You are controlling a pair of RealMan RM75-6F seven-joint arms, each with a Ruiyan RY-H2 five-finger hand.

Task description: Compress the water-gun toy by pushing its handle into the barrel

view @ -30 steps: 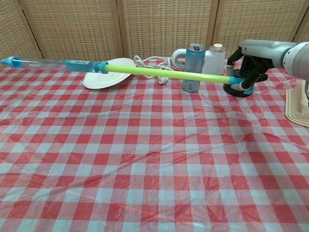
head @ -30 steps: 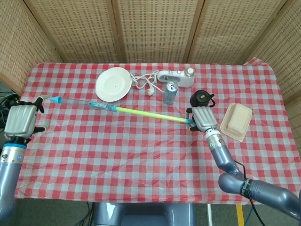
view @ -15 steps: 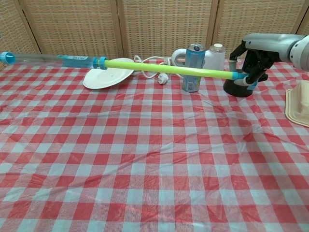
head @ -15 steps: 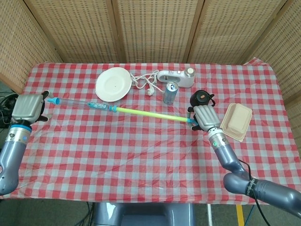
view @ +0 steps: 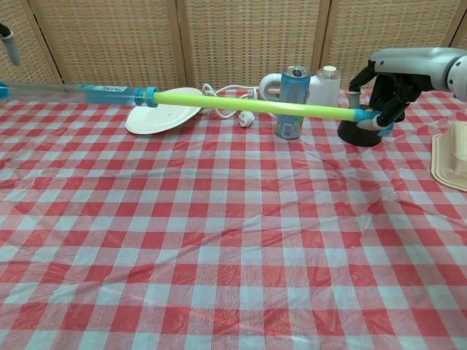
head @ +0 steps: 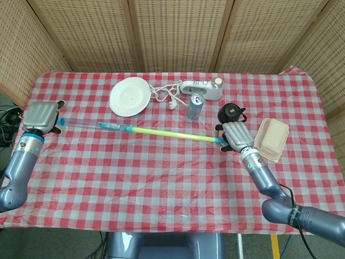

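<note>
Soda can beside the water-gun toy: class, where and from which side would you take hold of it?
Grip the soda can around its round wall, probably from above or from its side away from the toy. It stands upright, and the toy's yellow rod crosses in front of it in the chest view, so a grasp from the robot's side would likely hit the rod.

A staged test area, probably in a lab or studio, is suggested rather than a lived-in home. The desk is covered with a red-and-white checked cloth and is closed in behind and at both sides by woven rattan screens. Household items are laid out along the desk's far edge: a white plate, a drinks can, a white appliance with its cord. Cables are seen on the floor just left of the desk.
</note>
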